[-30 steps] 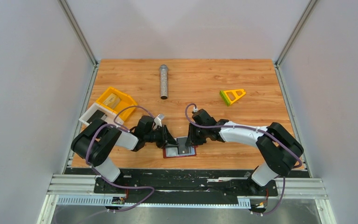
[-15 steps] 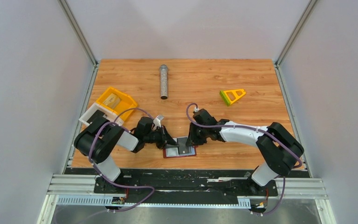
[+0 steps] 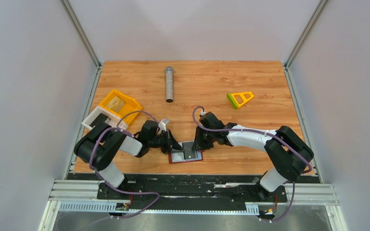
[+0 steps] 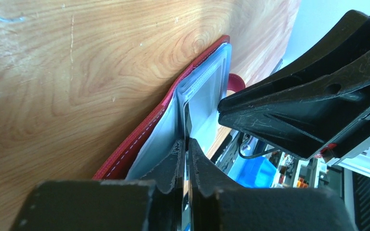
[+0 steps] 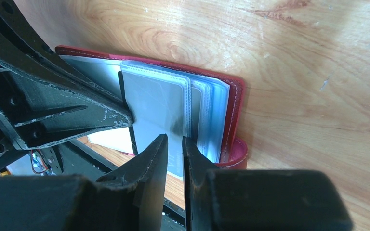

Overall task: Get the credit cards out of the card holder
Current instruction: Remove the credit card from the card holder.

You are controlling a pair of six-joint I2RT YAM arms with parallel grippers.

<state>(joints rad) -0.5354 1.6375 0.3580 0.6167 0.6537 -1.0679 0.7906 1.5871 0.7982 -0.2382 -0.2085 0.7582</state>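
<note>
Near the front edge of the table (image 3: 221, 77), both claws crowd the open card holder (image 3: 185, 159).

At your far left a yellow tray (image 3: 127, 97) overlaps a white tray (image 3: 92, 120). Next, the left claw (image 4: 185, 144) is pinched tight on a thin dark edge (image 5: 125, 110) among the holder's blue-grey pockets; you cannot tell what that edge belongs to. Facing it across the holder, the right claw (image 5: 173, 139) has its tips on the clear pockets, a slit apart; whether it nips a leaf you cannot tell. Well behind stand a metal cylinder (image 3: 169, 84) and, further right, a yellow-green triangular piece (image 3: 240, 99).
</note>
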